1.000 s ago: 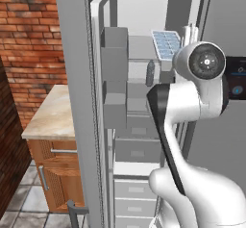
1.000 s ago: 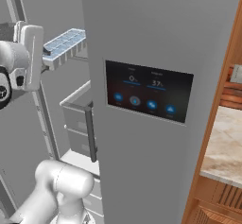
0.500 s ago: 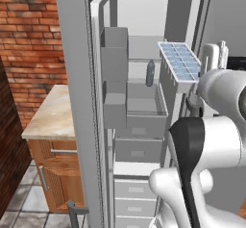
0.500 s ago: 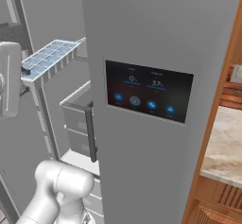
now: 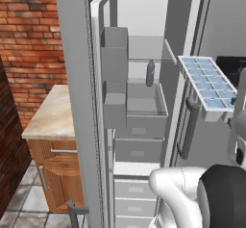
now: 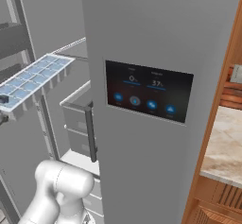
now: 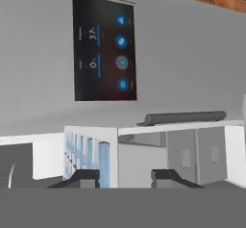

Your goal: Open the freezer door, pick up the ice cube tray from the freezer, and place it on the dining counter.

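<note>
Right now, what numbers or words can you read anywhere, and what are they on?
"0": on the black touchscreen of the grey fridge door, left reading, with a mark after it too small to read.
"37": same touchscreen, right reading, mark after it also too small.
Small captions above both numbers: too blurred to read.
Round blue buttons below: symbols only, no letters.
Ice cube tray, freezer, dark bottle: no writing visible.

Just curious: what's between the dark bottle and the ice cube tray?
In the left base view, only the freezer's open front edge separates the dark bottle from the ice cube tray.

The ice cube tray (image 5: 207,82) hangs outside the freezer (image 5: 144,92), before its shelves.
</note>
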You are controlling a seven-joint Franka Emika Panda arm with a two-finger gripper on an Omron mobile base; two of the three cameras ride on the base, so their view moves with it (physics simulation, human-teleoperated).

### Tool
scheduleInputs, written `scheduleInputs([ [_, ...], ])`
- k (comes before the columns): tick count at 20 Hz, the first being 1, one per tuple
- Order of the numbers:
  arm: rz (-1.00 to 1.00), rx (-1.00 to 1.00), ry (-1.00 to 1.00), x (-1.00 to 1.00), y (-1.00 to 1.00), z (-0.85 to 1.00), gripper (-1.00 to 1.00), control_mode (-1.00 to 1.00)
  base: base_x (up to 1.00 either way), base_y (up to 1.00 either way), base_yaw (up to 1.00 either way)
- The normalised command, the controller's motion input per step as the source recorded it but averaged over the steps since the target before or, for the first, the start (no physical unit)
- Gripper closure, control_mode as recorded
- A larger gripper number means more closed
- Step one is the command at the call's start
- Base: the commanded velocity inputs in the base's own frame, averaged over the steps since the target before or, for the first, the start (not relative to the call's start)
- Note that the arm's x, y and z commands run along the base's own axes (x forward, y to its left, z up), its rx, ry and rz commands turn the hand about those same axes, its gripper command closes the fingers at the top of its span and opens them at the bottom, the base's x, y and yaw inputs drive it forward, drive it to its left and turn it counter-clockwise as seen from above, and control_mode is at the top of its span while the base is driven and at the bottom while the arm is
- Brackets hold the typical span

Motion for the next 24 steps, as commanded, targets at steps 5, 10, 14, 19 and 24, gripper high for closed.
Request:
scheduleInputs([
  [5, -0.09, 0.0, 0.03, -0.55, -0.17, 0.0, 1.0, -1.0, 0.0, 0.0, 0.0],
  [10, -0.09, 0.0, 0.01, -0.09, -0.11, 0.0, 1.0, -1.0, 0.0, 0.0, 0.0],
  [14, -0.08, 0.0, 0.0, -0.01, -0.08, 0.0, 1.0, 1.0, -0.2, -0.18, -0.12],
  [19, 0.0, 0.0, 0.0, 0.0, 0.0, 0.0, 1.0, 1.0, -0.93, -0.57, -0.42],
  [24, 0.0, 0.0, 0.0, 0.0, 0.0, 0.0, 1.0, 1.0, -0.88, -0.31, -0.65],
])
